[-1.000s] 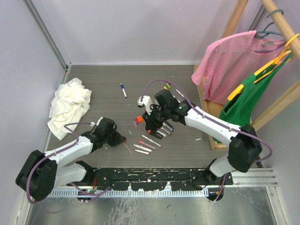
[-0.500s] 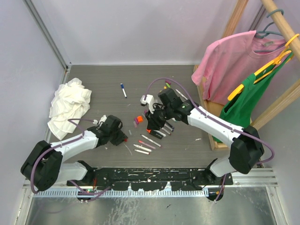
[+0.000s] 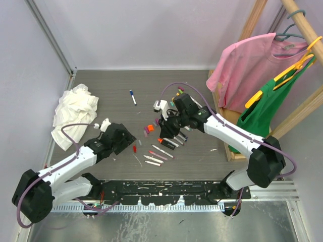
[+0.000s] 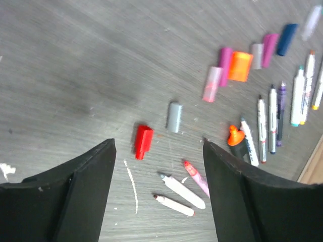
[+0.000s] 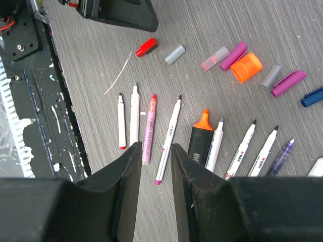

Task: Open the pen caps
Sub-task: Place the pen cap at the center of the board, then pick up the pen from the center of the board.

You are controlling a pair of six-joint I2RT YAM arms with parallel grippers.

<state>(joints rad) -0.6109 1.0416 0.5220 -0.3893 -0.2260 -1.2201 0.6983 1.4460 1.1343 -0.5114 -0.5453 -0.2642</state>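
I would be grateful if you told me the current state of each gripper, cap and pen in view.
left gripper, open wide, empty.
right gripper, narrowly open, empty.
red cap, off its pen, lying loose.
grey cap, off, lying loose.
orange cap, off, lying loose.
orange highlighter, uncapped, tip bare.
blue-capped pen, capped, lying apart.
white rag, crumpled.

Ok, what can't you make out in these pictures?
Top view: the right end effector covers part of the pen row; loose caps too small to sort.
Left wrist view: rightmost pen cut off by the frame edge.
Right wrist view: blue cap cropped at the right edge.
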